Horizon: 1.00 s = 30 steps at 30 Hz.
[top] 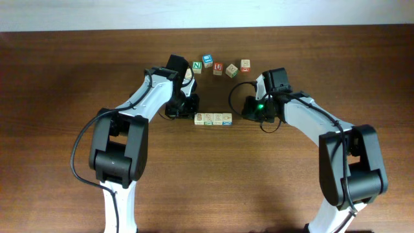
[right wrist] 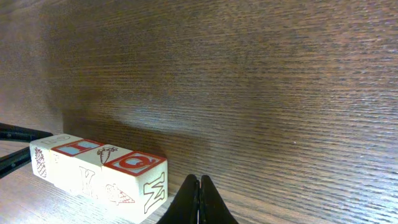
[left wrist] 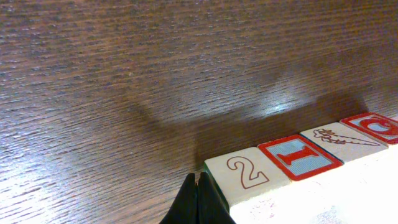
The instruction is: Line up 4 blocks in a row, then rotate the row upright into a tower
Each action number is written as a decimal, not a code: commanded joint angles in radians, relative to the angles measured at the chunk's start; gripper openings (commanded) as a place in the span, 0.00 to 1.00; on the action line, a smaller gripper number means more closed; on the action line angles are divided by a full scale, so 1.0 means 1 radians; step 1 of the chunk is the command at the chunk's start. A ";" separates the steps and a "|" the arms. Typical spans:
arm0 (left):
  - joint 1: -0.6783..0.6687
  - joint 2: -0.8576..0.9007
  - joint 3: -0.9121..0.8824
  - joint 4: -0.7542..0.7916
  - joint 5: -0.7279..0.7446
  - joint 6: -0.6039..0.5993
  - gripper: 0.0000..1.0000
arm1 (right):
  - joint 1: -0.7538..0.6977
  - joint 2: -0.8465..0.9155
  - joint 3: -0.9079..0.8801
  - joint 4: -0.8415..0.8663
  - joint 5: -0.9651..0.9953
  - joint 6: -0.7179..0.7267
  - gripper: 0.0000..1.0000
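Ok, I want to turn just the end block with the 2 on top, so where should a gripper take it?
Take the 2 block across its two faces on the row's long sides, coming down from above. Its inner side butts against the red-bordered I block, so only those two opposite faces are free. The left gripper, shut beside it, must open first.

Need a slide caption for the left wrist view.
Shut left gripper beside the "2" block, the near end of a row of four blocks on the wooden table.
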 commanded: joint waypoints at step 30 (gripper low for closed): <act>0.056 0.003 0.021 -0.055 0.214 0.066 0.00 | 0.068 0.014 -0.009 -0.025 -0.023 0.043 0.04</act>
